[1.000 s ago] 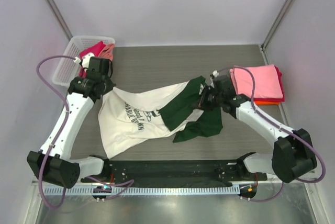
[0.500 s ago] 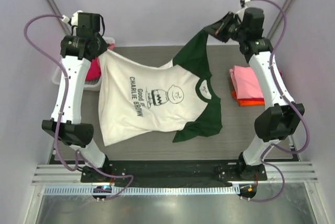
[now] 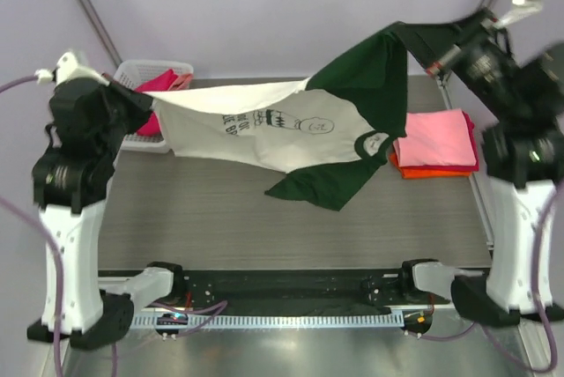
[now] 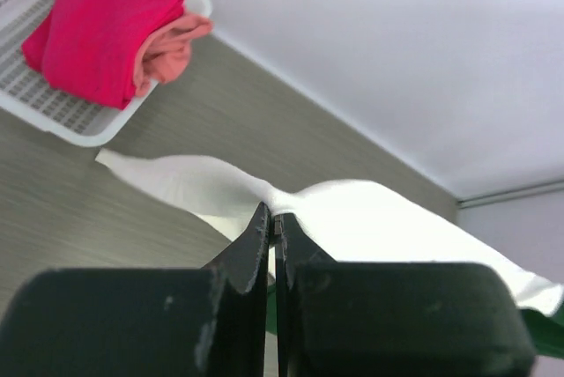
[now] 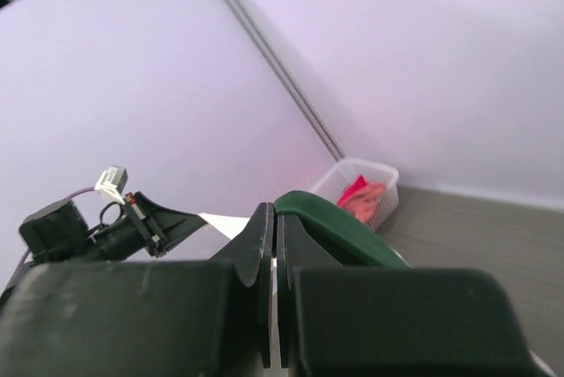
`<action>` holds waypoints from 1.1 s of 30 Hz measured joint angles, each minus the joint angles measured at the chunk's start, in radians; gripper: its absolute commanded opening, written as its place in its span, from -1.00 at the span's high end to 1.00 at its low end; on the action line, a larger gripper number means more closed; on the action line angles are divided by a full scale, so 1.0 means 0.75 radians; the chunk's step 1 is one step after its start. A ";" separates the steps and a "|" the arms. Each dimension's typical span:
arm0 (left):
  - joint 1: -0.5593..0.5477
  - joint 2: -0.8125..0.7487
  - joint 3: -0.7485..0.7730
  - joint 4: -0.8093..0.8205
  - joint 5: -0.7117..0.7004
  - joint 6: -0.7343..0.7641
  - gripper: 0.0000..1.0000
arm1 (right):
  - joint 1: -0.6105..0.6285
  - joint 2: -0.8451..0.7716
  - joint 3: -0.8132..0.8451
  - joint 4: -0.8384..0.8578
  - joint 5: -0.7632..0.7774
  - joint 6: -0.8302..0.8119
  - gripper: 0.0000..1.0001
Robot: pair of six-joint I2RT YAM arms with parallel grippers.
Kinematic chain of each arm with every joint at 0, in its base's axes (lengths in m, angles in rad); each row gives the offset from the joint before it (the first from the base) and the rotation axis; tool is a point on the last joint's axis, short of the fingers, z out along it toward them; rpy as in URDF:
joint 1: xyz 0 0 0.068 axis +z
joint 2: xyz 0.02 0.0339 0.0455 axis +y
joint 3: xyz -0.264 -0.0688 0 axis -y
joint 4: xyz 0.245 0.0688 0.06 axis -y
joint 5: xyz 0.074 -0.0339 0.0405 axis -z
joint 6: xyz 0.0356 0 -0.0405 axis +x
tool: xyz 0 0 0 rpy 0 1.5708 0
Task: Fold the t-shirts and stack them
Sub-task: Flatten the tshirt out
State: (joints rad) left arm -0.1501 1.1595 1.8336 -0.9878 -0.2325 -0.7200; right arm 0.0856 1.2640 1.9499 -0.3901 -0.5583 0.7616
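Grey table (image 3: 264, 218), pale walls. The cream-and-green t-shirt (image 3: 264, 126) hangs stretched above the table, right of the basket (image 3: 132, 67), with its print partly folded out of sight. The left fingers (image 4: 261, 229) pinch its cream edge beside the basket. The right fingers (image 5: 263, 229) pinch a green sleeve farthest from the basket and are blurred from above. The left arm (image 3: 75, 174) covers part of the basket. Folded tees (image 3: 436, 137) lie far right of the basket.
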 measured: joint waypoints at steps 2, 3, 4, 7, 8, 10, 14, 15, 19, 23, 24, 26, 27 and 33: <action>0.000 -0.149 -0.045 0.020 0.025 0.006 0.99 | 0.000 -0.180 0.002 -0.004 0.019 -0.022 0.97; 0.000 -0.216 -0.046 0.020 0.034 0.013 0.99 | 0.000 -0.248 0.011 -0.005 0.028 -0.034 0.98; 0.000 -0.266 -0.040 0.028 0.042 0.023 0.99 | 0.000 -0.330 0.027 -0.011 0.042 -0.045 0.98; 0.000 -0.390 0.077 0.004 0.052 0.035 0.99 | 0.000 -0.516 0.106 -0.011 0.089 -0.076 0.98; 0.000 -0.407 0.133 -0.005 0.051 0.035 0.99 | 0.000 -0.554 0.141 -0.010 0.109 -0.083 0.98; 0.000 -0.412 0.296 -0.036 0.051 0.035 0.99 | 0.000 -0.600 0.247 -0.003 0.153 -0.095 0.98; 0.000 -0.409 0.456 -0.049 0.051 0.033 0.99 | 0.001 -0.585 0.437 0.002 0.190 -0.084 0.98; 0.000 -0.410 0.450 -0.048 0.051 0.033 1.00 | 0.000 -0.574 0.462 0.002 0.193 -0.078 0.98; 0.000 -0.399 0.251 -0.042 0.055 0.033 0.99 | 0.001 -0.514 0.427 -0.004 0.194 -0.058 0.98; 0.000 -0.259 0.014 -0.042 0.056 0.036 0.99 | 0.001 -0.379 0.247 -0.020 0.193 -0.049 0.98; 0.000 -0.204 -0.048 -0.020 0.055 0.039 1.00 | 0.001 -0.323 0.193 -0.030 0.192 -0.049 0.98; 0.000 -0.112 -0.126 0.001 0.047 0.042 1.00 | 0.001 -0.182 0.100 -0.046 0.192 -0.049 0.98; 0.000 -0.054 -0.151 0.010 0.043 0.046 0.99 | 0.001 -0.106 0.071 -0.059 0.193 -0.049 0.98; 0.016 0.310 -0.020 -0.023 0.022 0.072 1.00 | -0.005 0.458 0.148 -0.202 0.182 -0.025 0.97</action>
State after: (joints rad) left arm -0.1379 1.3922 1.8183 -1.0054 -0.2161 -0.6662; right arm 0.0818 1.6073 2.0605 -0.5419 -0.4221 0.7425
